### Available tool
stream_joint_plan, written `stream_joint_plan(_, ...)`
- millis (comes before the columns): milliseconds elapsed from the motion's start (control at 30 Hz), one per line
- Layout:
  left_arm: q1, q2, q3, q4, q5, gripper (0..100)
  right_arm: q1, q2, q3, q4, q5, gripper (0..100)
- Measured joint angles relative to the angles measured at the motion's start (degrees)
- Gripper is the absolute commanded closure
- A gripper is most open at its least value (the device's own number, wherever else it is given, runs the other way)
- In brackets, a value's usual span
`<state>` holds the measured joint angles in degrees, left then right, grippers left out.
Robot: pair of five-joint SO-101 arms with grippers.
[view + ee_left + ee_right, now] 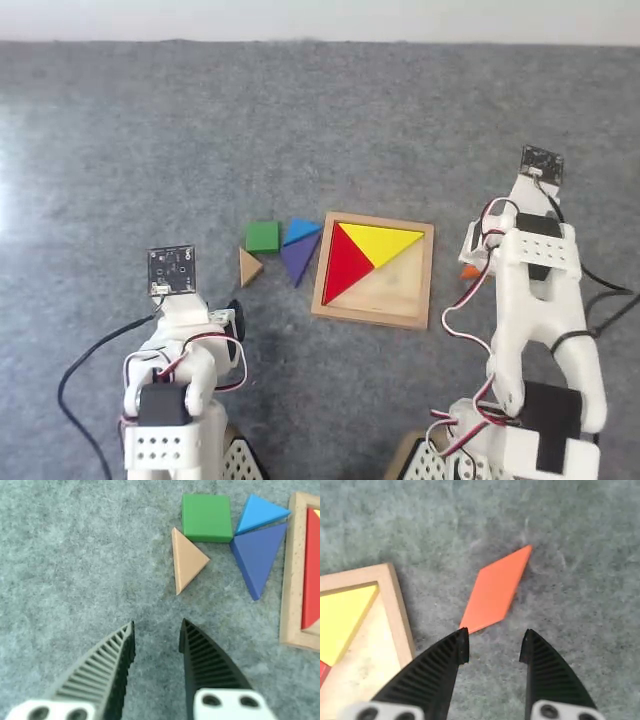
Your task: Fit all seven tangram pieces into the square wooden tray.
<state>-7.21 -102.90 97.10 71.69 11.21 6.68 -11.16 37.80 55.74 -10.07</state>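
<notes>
The tray (371,314) holds the red triangle (346,263) and yellow triangle (381,241), with the green square (262,236), two blue triangles (298,256) and tan triangle (248,266) just beside it on my left. My left gripper (156,632) hangs open near the tan one. My right gripper (495,642) is spread at the orange piece's (495,591) tip.

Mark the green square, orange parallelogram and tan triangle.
green square (206,517): left wrist view, top face centre.
orange parallelogram (496,591): right wrist view, face centre.
tan triangle (186,560): left wrist view, face centre.
</notes>
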Motion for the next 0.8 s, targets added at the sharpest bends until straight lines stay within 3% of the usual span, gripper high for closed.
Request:
stream_joint_plan(200,0.0,0.0,0.0,0.0,0.0,86,-0.09,1.23,-0.62,-0.18,0.0,81.7)
stream_joint_plan(467,0.0,0.0,0.0,0.0,0.0,86,-0.18,16.7,-10.2,-0.18,-1.05,81.7)
stream_joint_plan(800,0.0,0.0,0.0,0.0,0.0,86,-0.18,24.09,-17.85,2.55,0.97,82.0)
